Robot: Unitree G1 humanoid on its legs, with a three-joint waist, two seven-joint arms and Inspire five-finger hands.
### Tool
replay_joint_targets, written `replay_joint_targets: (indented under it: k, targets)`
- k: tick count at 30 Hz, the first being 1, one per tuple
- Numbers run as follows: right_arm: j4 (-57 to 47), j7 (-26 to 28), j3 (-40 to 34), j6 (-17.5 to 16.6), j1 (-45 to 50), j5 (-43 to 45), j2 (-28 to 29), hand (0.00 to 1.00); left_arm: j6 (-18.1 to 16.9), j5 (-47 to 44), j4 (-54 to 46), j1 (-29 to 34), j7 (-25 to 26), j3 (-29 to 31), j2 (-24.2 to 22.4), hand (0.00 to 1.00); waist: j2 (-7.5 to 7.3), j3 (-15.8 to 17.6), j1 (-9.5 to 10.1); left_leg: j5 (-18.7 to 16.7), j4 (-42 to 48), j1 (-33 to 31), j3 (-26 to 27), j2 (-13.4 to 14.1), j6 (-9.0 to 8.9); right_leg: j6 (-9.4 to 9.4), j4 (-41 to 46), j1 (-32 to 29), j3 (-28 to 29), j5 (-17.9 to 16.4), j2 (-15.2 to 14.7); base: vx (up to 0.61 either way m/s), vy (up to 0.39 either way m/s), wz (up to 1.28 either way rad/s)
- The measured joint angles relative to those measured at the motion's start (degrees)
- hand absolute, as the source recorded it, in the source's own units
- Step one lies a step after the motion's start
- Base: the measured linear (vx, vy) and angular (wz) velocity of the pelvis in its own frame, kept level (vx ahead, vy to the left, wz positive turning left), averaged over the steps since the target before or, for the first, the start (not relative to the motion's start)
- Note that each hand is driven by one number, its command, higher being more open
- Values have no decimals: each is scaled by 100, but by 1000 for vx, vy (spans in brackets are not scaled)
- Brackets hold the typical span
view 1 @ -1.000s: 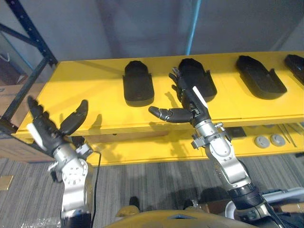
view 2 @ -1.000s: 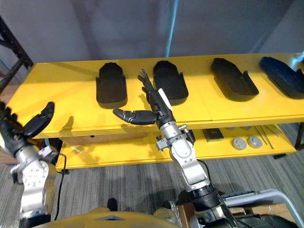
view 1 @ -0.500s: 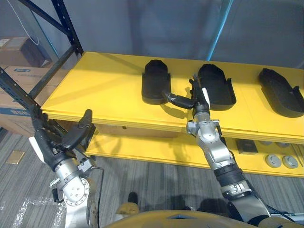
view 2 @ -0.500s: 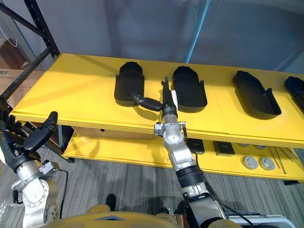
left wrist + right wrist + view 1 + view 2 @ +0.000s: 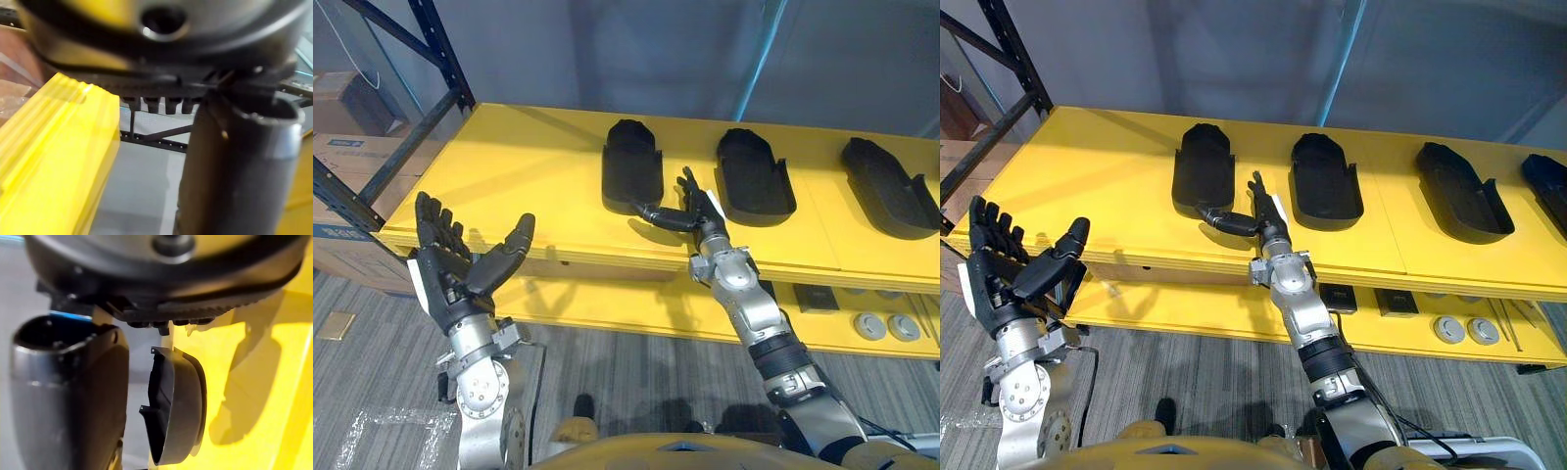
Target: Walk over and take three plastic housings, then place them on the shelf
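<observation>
Nothing picked yet: our right hand (image 5: 697, 211) is spread open over the yellow shelf (image 5: 519, 166), thumb just beside the leftmost housing (image 5: 631, 166), our left hand (image 5: 460, 269) open and empty, all three grabs left.

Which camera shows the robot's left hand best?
Left eye view: the whole left hand shows, fingers spread open. The right eye view shows it too, nearer the edge; the left wrist view gives its thumb and fingertips close up.

From the head, two eyes side by side, looking down onto one yellow shelf (image 5: 509, 166). From each wrist, very close along left hand (image 5: 234, 161) and right hand (image 5: 73, 396), toward that shelf.
</observation>
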Motion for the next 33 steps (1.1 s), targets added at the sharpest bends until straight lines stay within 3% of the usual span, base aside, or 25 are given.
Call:
replay_joint_targets:
  k: [21, 33]
  targets:
    - [-103, 196, 414, -50, -29, 373, 30, 100, 149, 64, -261, -5, 0, -351, 3, 100, -50, 53, -6, -18, 3, 22, 21, 22, -22, -11, 36, -5, 12, -35, 9, 0, 0, 0]
    - [-497, 472, 935, 178, -35, 630, 256, 100, 304, 62, -261, -5, -21, -379, 60, 100, -48, 55, 11, -53, 9, 21, 43, 93, -72, -9, 31, -13, 57, -33, 87, 0, 0, 0]
